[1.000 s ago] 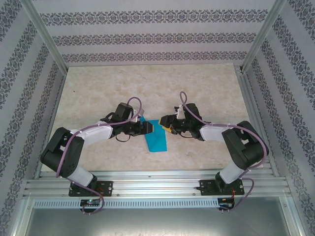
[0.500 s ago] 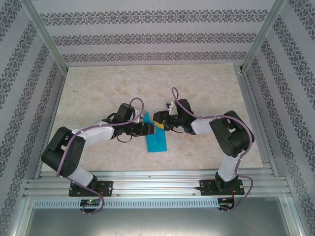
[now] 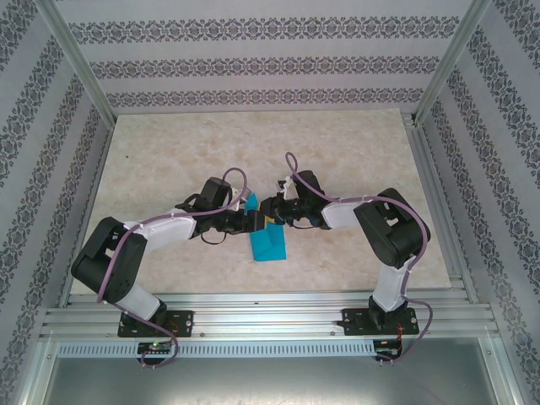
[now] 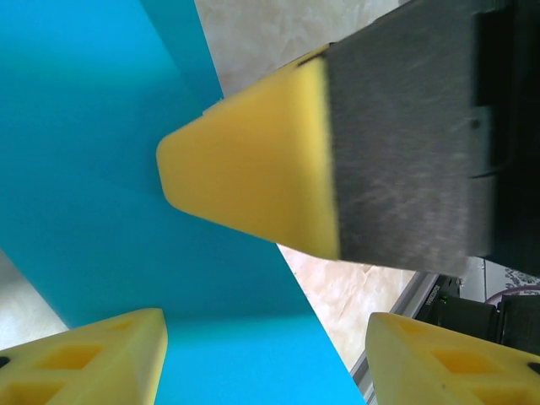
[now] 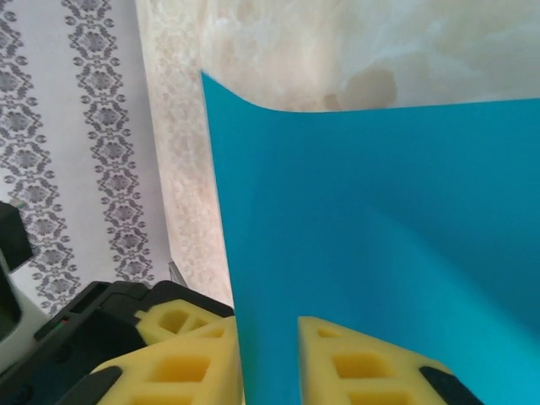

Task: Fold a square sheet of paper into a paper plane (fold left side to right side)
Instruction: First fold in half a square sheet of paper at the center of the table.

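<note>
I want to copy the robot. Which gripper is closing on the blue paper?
The right gripper: its yellow fingers are closing on an edge of the thin cyan-blue sheet of paper. The left gripper has its fingers wide apart above it.

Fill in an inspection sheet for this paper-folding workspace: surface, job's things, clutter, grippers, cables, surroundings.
Surface: table, beige marbled top.
Job's things: square sheet of paper, cyan-blue, partly folded, between the arms, one edge lifted.
Clutter: nothing seen.
Grippers: left gripper open at the paper; right gripper set closely either side of the lifted edge, grip unclear.
Cables: purple cables loop along both arms, off the paper.
Surroundings: patterned walls; aluminium frame.
</note>
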`<control>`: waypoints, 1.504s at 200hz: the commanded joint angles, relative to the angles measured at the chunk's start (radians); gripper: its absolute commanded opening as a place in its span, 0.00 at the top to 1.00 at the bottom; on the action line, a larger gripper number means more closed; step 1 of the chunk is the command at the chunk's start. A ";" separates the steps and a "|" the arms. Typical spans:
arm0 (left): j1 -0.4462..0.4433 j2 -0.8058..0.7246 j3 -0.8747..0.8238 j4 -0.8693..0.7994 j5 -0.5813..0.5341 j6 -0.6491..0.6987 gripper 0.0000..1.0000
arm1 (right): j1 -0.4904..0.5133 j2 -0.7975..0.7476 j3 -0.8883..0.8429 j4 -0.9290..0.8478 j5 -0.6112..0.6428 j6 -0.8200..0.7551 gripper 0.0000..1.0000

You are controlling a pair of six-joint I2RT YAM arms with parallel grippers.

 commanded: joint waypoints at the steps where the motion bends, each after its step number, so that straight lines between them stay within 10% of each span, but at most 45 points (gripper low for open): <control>1: -0.016 -0.005 0.018 0.030 0.012 0.006 0.35 | 0.006 -0.038 0.024 -0.089 0.036 -0.077 0.86; 82: -0.010 -0.113 0.034 -0.221 -0.249 -0.025 0.31 | -0.032 -0.122 -0.045 -0.180 0.093 -0.162 0.93; 301: -0.184 0.189 0.168 -0.202 -0.419 -0.175 0.39 | -0.067 -0.121 -0.064 -0.308 0.170 -0.256 0.88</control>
